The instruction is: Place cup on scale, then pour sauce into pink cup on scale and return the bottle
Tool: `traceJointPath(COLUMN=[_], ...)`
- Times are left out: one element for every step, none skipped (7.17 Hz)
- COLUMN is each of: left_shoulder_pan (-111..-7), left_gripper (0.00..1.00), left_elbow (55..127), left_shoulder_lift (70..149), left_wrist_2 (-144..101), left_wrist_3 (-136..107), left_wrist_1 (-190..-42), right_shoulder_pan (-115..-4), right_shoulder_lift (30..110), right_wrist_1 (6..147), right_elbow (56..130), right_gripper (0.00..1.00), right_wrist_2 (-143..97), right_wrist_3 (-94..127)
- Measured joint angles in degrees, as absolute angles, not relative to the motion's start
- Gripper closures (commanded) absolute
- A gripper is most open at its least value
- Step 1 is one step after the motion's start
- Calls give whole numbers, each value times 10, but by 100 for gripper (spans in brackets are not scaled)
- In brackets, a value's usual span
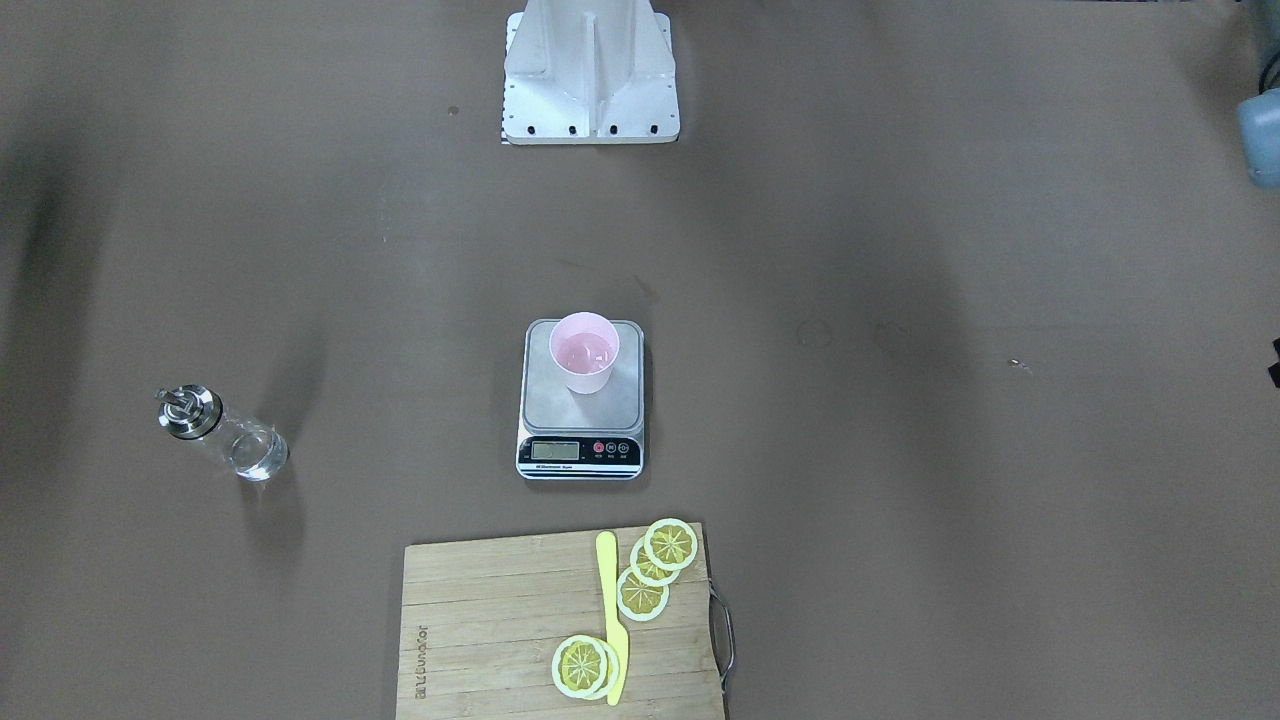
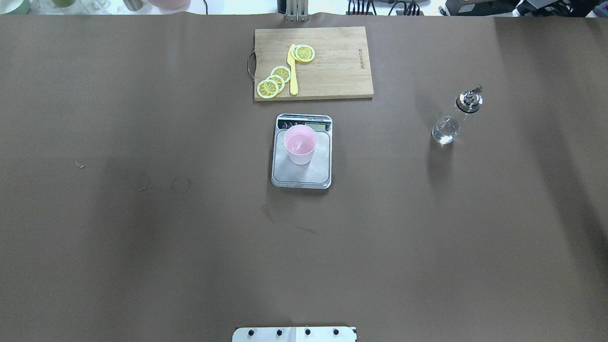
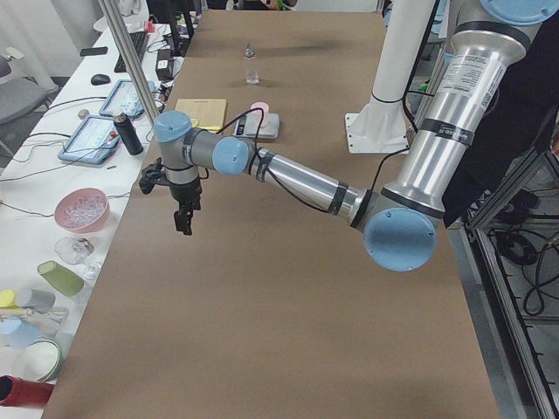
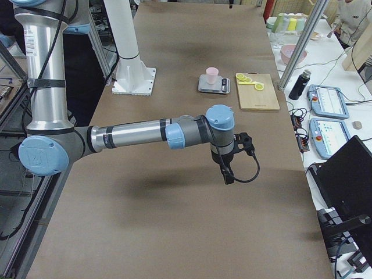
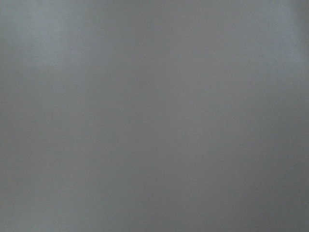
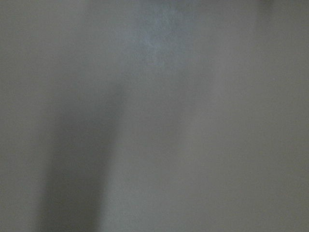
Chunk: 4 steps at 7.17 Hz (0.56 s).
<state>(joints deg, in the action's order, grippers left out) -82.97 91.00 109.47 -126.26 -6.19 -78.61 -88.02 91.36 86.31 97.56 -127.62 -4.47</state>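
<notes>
The pink cup (image 1: 584, 352) stands upright on the silver platform of the scale (image 1: 550, 405) at the table's middle, with some clear liquid in it; it also shows in the overhead view (image 2: 300, 144). The glass bottle (image 1: 220, 432) with its silver pourer cap stands alone on the robot's right side (image 2: 455, 118), with a little clear sauce at its bottom. My left gripper (image 3: 183, 218) hangs over bare table far to the left. My right gripper (image 4: 226, 173) hangs over bare table far to the right. Both hold nothing that I can see; whether they are open or shut I cannot tell.
A wooden cutting board (image 1: 480, 620) with lemon slices (image 1: 642, 592) and a yellow knife (image 1: 612, 620) lies just beyond the scale (image 2: 304, 178). The robot's white base (image 1: 590, 80) is at the near edge. Both wrist views show only blurred table surface.
</notes>
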Motion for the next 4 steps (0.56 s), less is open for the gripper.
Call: traceJointPath(left_shoulder_pan=[-867,-890,-900,-904], left_gripper=[2,2,2,2], left_elbow=[899,889,870,843], left_shoulder_lift=[1078,1064,1058,1056], left_wrist_2=[-1272,-1289,-1299,-1302], left_wrist_3=[4,32,42,45], left_wrist_1=[-770,-765,-767,-788], right_shoulder_pan=[-883,-890,-899,-904], right_shoulder_lift=[928,940,946,942], right_wrist_1=[865,862,857,865], right_elbow=[956,935,920,924], right_gripper=[0,0,0,0], right_wrist_2=[-1290,-1325,-1354,-1370], right_wrist_3=[-46,-51,-53,-37])
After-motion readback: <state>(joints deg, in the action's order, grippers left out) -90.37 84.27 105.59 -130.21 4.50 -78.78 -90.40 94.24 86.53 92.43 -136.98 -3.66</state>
